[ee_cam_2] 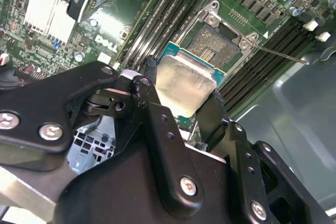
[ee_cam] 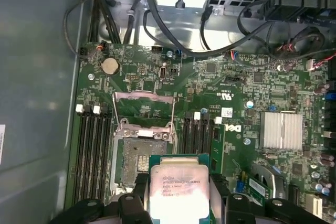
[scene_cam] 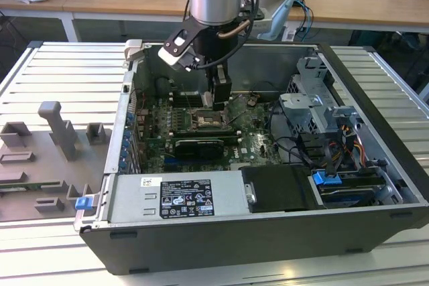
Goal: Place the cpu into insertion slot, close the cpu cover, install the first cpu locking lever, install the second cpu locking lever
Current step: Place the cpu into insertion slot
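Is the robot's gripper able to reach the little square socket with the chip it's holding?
Probably yes. The gripper holds the cpu close by the insertion slot, the cpu cover is swung open, and nothing lies across the slot's dark centre.

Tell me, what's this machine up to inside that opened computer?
A robot arm is fitting a processor. Its tool is clamped on the CPU by two opposite edges and holds it over the green motherboard, right by the insertion slot. The chip is not seated: the slot's dark centre lies bare in both wrist views. The cpu cover is swung open beside the slot, so nothing has been closed or locked down yet.
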